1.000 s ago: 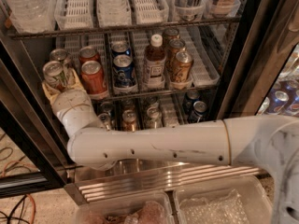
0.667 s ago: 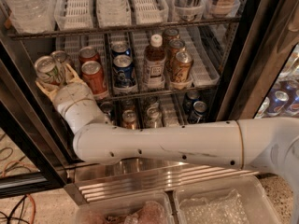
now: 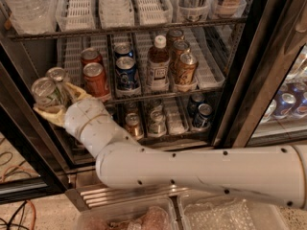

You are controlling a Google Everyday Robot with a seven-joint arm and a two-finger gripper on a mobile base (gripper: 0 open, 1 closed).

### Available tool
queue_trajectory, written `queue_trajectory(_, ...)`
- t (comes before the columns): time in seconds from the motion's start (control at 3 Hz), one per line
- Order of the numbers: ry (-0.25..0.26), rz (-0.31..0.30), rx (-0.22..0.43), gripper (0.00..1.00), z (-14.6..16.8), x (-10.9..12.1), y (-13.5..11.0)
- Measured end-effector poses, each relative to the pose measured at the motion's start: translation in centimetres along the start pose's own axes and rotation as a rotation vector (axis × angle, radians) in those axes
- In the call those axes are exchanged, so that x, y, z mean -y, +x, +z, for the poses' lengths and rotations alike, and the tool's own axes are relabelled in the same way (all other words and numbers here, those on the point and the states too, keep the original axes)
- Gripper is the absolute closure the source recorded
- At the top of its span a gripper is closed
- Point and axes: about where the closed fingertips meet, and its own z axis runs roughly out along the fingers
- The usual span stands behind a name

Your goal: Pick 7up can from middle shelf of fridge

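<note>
Tan two-finger end effector (image 3: 58, 103) at far left of frame, level with the middle rack, fingers closed narrow around the pale silver 7up can with green print (image 3: 44, 94). One finger runs along the can's right side, the other sits under and left of it. The can is tilted, silver top facing up-left, out at the left front end of the dark wire middle shelf with clear slotted lane trays (image 3: 207, 73). Cannot tell if the can touches the rack.

A second silver-topped can (image 3: 58, 74) is just behind it, nearly touching. The white jointed arm (image 3: 192, 169) runs from the end effector down and right, across the frame in front of the lower rack.

Right of the held can, on the same shelf:
- two red cans (image 3: 96, 79), one behind the other
- a blue can (image 3: 126, 73) with another behind it
- a brown drink bottle with a white cap (image 3: 158, 63)
- a lane of gold-brown cans (image 3: 185, 68)

Lower rack has several dark and gold cans (image 3: 156, 121), partly hidden by the arm. Top rack holds white slotted trays (image 3: 79, 8) and clear plastic bottles (image 3: 26, 6) at left.

The tall fridge with the dark door frame (image 3: 249, 80) has its ribbed steel base grille (image 3: 100, 195) showing under the arm. Clear plastic bins (image 3: 129, 217) along the bottom edge.
</note>
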Motion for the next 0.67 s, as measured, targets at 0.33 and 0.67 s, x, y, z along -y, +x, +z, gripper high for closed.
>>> queue_trajectory(0.33, -0.029, 0.009, -0.065, 1.0, -4.2, 0.1, 0.9)
queue_trajectory(0.67, -0.02, 0.009, -0.137, 1.0, -7.7, 0.8, 2.1)
